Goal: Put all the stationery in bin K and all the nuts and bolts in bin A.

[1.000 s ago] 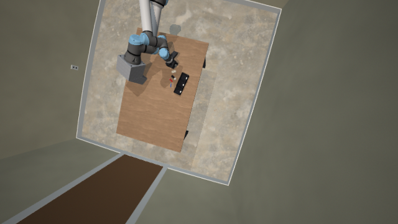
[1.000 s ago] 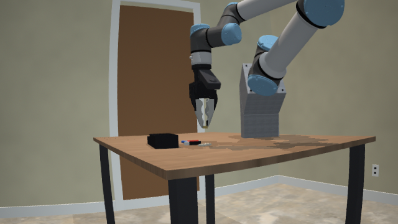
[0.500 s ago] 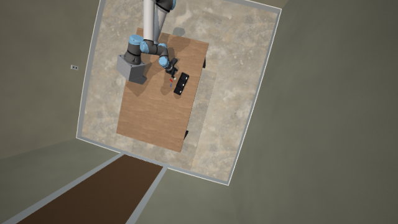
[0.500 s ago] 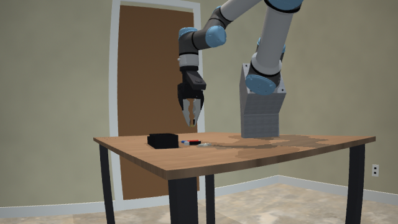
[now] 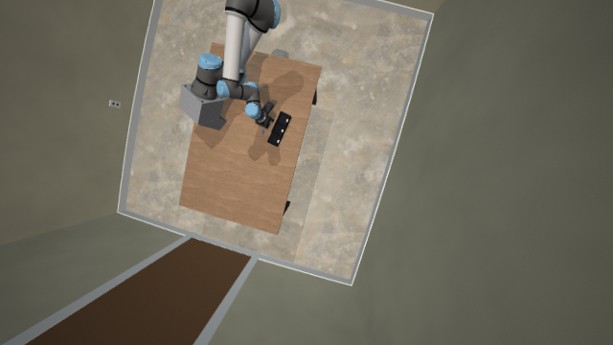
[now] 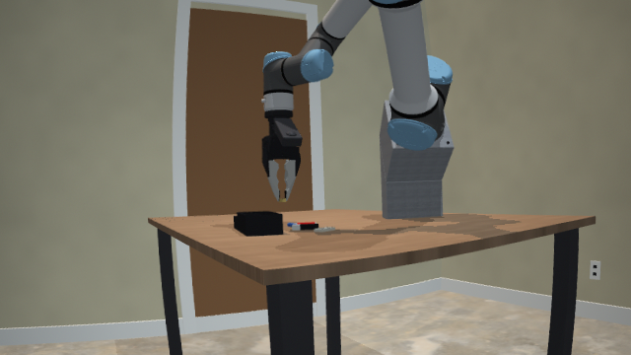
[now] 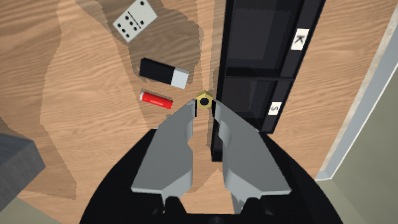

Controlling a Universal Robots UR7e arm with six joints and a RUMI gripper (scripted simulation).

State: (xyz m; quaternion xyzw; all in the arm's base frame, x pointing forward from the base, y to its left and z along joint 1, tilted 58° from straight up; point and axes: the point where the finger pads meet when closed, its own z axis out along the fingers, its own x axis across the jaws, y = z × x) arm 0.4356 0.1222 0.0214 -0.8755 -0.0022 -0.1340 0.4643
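My gripper is shut on a small brass nut and holds it well above the table, as the exterior view also shows. In the wrist view the nut hangs just left of a black row of bins. One compartment is marked K and the one beside it S. I see no label A. On the table left of the bins lie a black and white eraser and a red marker-like stick.
A white domino lies beyond the eraser. The grey robot pedestal stands on the table behind. The bin row lies close to the table's edge, with floor beyond it.
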